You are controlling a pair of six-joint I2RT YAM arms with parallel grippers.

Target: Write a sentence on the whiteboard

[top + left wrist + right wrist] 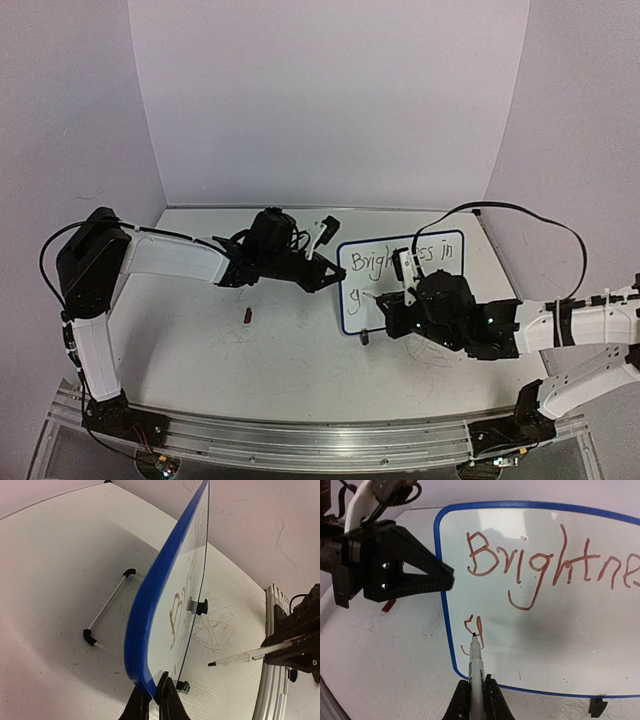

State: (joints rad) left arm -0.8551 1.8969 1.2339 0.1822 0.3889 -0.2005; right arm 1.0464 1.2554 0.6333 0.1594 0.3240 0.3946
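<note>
The whiteboard (440, 285) stands tilted right of centre on the table, blue-framed. The sentence (370, 262) reads "Brigh…" then "in" on the top line; my right arm hides the middle letters. In the right wrist view it reads "Brightne" (545, 565), with a "y" (475, 627) starting the second line. My left gripper (337, 264) is shut on the board's left frame edge (150, 605), its fingertips (167, 695) pinching it. My right gripper (476, 695) is shut on a marker (476, 662) whose tip is held clear of the board, in front of the "y".
A small dark red cap (247, 316) lies on the table left of the board. The board's wire stand (107, 610) reaches out behind it, and a black foot (597, 706) shows at the bottom. Grey scribbles (220, 625) mark the tabletop. A metal rail (320, 435) runs along the near edge.
</note>
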